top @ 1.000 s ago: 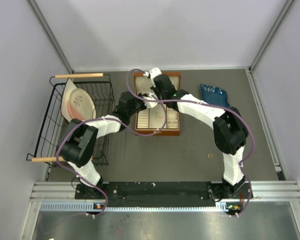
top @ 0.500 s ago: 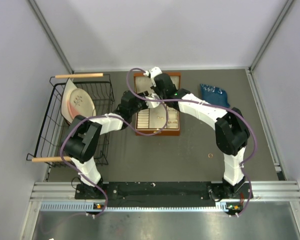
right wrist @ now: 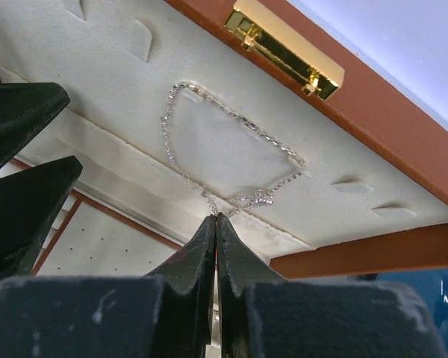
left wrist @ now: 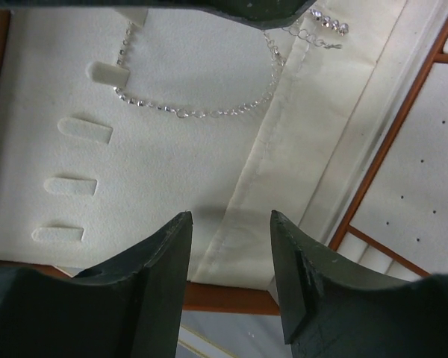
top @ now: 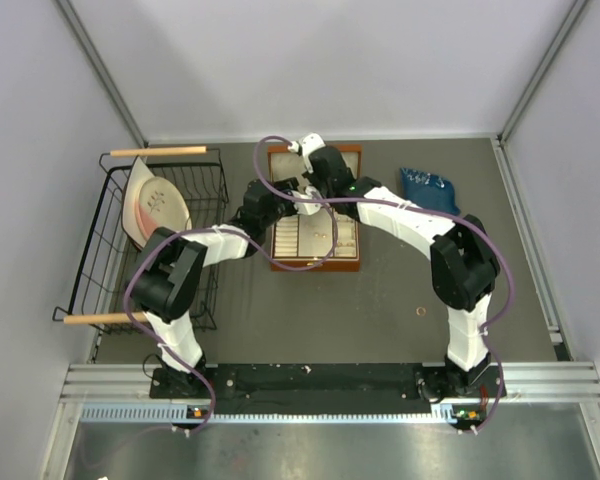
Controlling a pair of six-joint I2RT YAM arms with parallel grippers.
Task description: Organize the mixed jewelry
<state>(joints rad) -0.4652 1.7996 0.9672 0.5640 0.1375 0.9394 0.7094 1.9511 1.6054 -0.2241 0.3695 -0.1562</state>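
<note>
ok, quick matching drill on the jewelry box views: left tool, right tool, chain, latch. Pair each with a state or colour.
1 left tool
2 right tool
3 chain
4 latch

A gold-coloured, on the box's brown edge
B silvery, draped over the cream lining
C fingers apart, nothing between them
D fingers closed together on the chain

Pairs: 1-C, 2-D, 3-B, 4-A

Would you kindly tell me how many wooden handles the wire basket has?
2: one wooden handle at the far rim of the wire basket, the other at its near rim, right end hidden by the left arm.
</note>
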